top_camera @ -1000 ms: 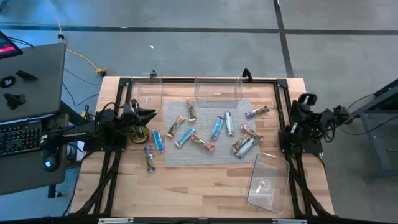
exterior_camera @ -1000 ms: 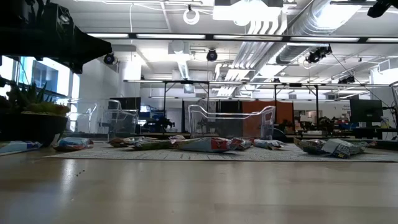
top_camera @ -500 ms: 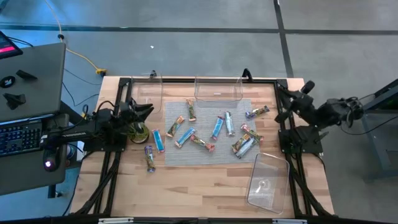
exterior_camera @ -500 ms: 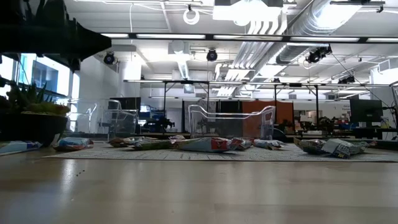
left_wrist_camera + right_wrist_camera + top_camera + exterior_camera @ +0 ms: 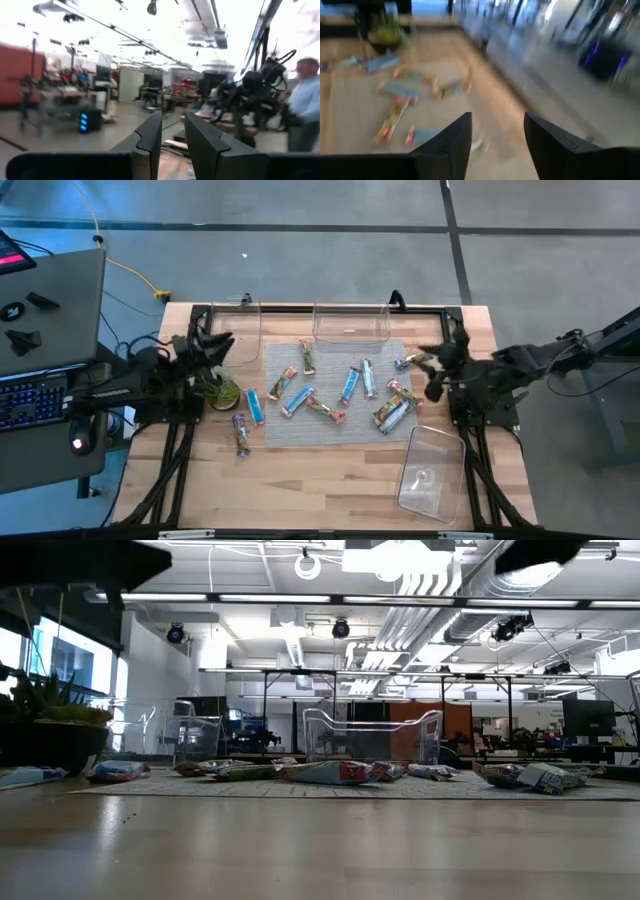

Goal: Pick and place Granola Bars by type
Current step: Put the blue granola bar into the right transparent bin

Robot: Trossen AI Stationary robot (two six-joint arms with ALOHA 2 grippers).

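Several granola bars lie flat on a grey mat (image 5: pixel 335 395) in the middle of the table: blue ones (image 5: pixel 350 383) (image 5: pixel 297 400), a brown one (image 5: pixel 307 357), a purple one (image 5: pixel 413 361) at the mat's far right corner. Two more (image 5: pixel 255 406) (image 5: pixel 240 432) lie left of the mat on the wood. My right gripper (image 5: pixel 437 368) hovers open above the mat's right edge, near the purple bar, its fingers (image 5: pixel 455 137) empty. My left gripper (image 5: pixel 222 342) is raised over the table's left side, open (image 5: pixel 172 135), with nothing between its fingers.
Clear bins stand at the far edge (image 5: pixel 351 325) and far left (image 5: pixel 237 330); a third (image 5: pixel 432 470) lies at the near right. A small potted plant (image 5: pixel 220 390) stands below my left gripper. A laptop and keyboard (image 5: pixel 40 395) sit left of the table.
My right gripper has swung out from its folded place at the table's right edge toward the left, ending over the mat's right side. My left gripper has risen and gone a little toward the far edge, away from the plant. No bar has moved.
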